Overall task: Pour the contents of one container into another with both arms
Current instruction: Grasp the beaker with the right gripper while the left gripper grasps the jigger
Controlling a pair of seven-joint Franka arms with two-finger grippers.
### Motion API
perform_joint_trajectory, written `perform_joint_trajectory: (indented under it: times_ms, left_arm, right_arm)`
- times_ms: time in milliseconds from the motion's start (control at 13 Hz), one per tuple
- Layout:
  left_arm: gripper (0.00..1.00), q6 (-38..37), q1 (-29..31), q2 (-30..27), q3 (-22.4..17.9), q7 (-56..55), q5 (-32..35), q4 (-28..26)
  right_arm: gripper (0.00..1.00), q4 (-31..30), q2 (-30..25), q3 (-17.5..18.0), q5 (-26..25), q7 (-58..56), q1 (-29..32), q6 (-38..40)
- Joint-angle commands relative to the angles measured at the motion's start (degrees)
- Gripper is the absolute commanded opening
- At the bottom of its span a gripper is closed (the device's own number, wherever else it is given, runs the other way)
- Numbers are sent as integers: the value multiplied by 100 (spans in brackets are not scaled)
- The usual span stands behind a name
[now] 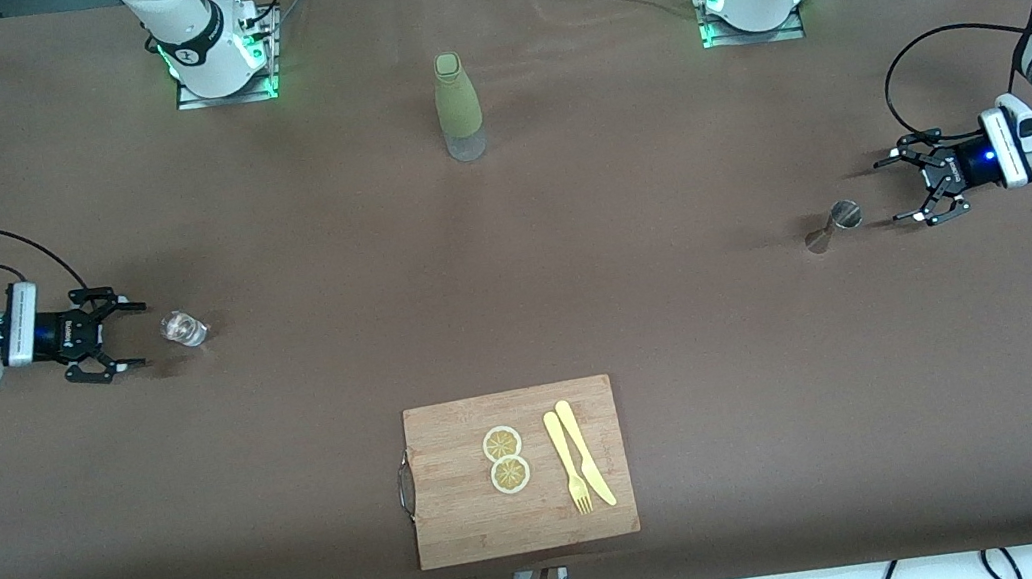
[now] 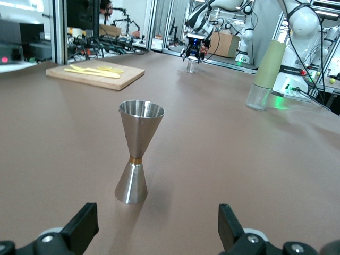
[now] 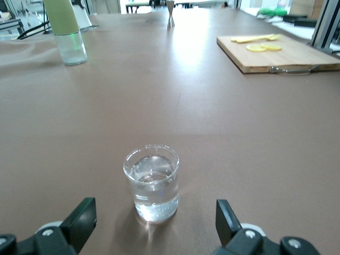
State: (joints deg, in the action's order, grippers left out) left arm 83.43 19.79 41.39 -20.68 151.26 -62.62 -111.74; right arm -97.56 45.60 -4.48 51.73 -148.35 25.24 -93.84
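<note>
**Both grippers lined up on their containers, nothing held yet**

Left gripper (image 1: 918, 187): low over the bench, fingers spread wide, pointing sideways at the jigger (image 1: 830, 226). The jigger stands upright just beside the fingertips, not touched. Wrist view shows it centred in the gap, wide cup up, so a level side grasp at the waist looks intended.

Right gripper (image 1: 119, 337): same posture at the right arm's end of the bench, fingers wide, empty. The glass (image 1: 184, 328) stands just ahead of it, upright, holding clear liquid. Approaching from the side should keep the glass level and the liquid in.

Judgement: the task is at the pre-grasp step; both containers rest on the bench (image 1: 683, 327), well apart, so they must be brought together toward the middle.

Around: a green bottle (image 1: 458, 106) stands between the arm bases. A board (image 1: 518, 471) lies nearer the front camera, carrying two lemon slices (image 1: 505, 459), a fork (image 1: 568, 464) and a knife (image 1: 585, 451). Nothing stands between either gripper and its container.
</note>
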Motion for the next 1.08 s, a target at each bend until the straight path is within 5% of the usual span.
perform_joint_trajectory:
  times_ms: [0,154,1000]
  left_arm:
    - [100,-20,25,79,212,755,-346,11]
    - [100,-20,8,290,362,879,-505,55]
    - [100,15,-168,730,741,1002,-962,425]
  right_arm:
    - [100,17,316,132,337,-334,78,155]
    - [100,-18,528,150,680,-545,34,217]
    - [100,-44,784,422,821,-563,-45,225]
